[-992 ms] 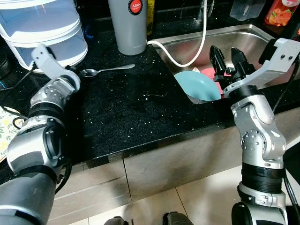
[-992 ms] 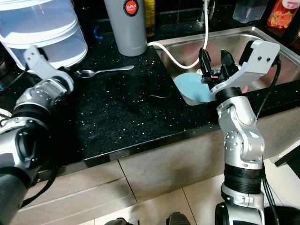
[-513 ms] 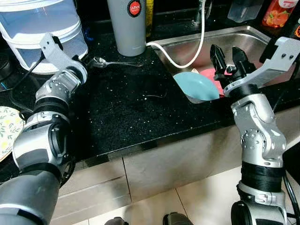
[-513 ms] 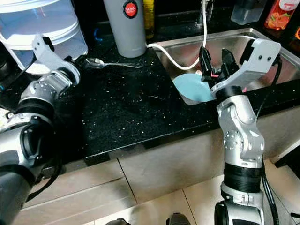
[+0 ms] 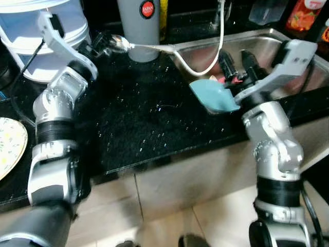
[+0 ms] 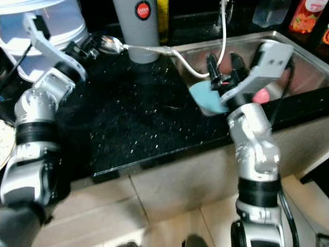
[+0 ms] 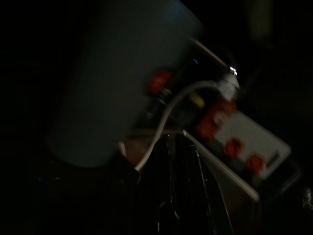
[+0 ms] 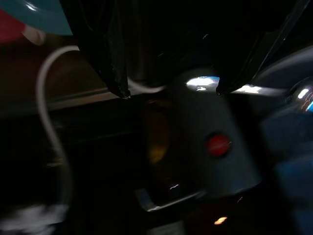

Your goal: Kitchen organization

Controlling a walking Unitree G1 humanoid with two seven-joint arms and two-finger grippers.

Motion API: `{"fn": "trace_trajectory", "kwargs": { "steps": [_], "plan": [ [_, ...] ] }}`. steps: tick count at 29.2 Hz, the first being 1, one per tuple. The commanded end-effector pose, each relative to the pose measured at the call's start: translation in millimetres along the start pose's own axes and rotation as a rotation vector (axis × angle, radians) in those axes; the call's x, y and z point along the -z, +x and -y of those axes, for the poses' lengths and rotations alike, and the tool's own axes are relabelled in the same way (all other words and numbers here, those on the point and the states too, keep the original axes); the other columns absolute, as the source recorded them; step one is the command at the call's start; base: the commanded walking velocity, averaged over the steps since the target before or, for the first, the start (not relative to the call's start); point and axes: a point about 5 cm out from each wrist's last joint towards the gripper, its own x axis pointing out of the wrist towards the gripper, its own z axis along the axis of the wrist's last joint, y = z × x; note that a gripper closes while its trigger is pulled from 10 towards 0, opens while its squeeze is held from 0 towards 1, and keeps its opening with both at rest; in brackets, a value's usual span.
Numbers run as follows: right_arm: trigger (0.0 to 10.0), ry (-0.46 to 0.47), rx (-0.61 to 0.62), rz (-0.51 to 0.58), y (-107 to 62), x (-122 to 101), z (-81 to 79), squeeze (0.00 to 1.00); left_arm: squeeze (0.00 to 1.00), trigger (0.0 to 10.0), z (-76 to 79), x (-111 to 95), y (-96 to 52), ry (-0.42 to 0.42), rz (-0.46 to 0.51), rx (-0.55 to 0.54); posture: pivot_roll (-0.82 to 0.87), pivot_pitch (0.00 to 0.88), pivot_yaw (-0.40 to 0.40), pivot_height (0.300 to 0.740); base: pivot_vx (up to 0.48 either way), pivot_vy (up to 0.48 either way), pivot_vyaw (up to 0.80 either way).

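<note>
My left gripper [image 5: 101, 45] is shut on a metal spoon [image 5: 121, 43] near its bowl end and holds it above the black counter [image 5: 149, 118]. The handle points right, across the front of the grey tumbler [image 5: 141, 23]. My right gripper [image 5: 236, 64] hangs open over the near edge of the steel sink [image 5: 259, 40], just above a teal bowl [image 5: 213, 96] that leans on the sink's corner. In the right wrist view its two fingers [image 8: 108, 58] stand wide apart, and the tumbler [image 8: 215, 132] lies beyond them. The left wrist view is dark, with the tumbler [image 7: 117, 83] close ahead.
A white lidded container [image 5: 31, 28] stands at the back left, behind my left arm. A white hose [image 5: 205, 69] loops from the tap into the sink, where something pink [image 6: 261, 96] lies. A patterned plate [image 5: 7, 154] sits at the counter's left edge. Bottles [image 5: 298, 13] line the back right.
My left gripper has lifted the spoon off the counter and carried it up and right, in front of the tumbler. The right gripper stays open over the sink. The head camera has barely shifted.
</note>
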Motion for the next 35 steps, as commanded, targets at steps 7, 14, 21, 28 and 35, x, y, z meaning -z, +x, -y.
{"fn": "trace_trajectory", "kwargs": {
  "steps": [7, 14, 21, 28, 35],
  "plan": [
    [10.0, -0.078, -0.085, -0.027, 2.9, 14, -16.6, 0.0, 0.0, 10.0, 35.3, 9, -4.2, 0.124, -0.022, 0.079, 0.03, 0.0, 0.02, 0.74, 0.0, 0.0, 0.0],
    [10.0, 0.259, -0.029, -0.03, 3.6, 24, -18.1, 0.0, 0.0, 10.0, 58.7, 20, -12.4, 0.052, 0.011, 0.154, 0.04, 0.0, 0.017, 0.74, 0.0, 0.0, 0.0],
    [10.0, 0.362, -0.064, -0.03, 5.0, 27, -27.5, 0.0, 0.0, 10.0, 67.3, 22, -14.0, 0.039, 0.019, 0.169, 0.04, 0.0, 0.022, 0.74, 0.0, 0.0, 0.0],
    [10.0, 0.722, 0.002, -0.009, 0.5, 32, -26.9, 0.0, 0.0, 10.0, 65.3, 19, -14.8, 0.028, 0.056, 0.13, 0.03, 0.0, 0.021, 0.74, 0.0, 0.0, 0.0],
    [10.0, 0.921, 0.053, 0.04, -2.6, 31, -14.2, 0.0, 0.0, 10.0, 55.4, 10, -16.6, 0.01, 0.125, 0.043, 0.03, 0.0, 0.017, 0.74, 0.0, 0.0, 0.0]
  ]
}}
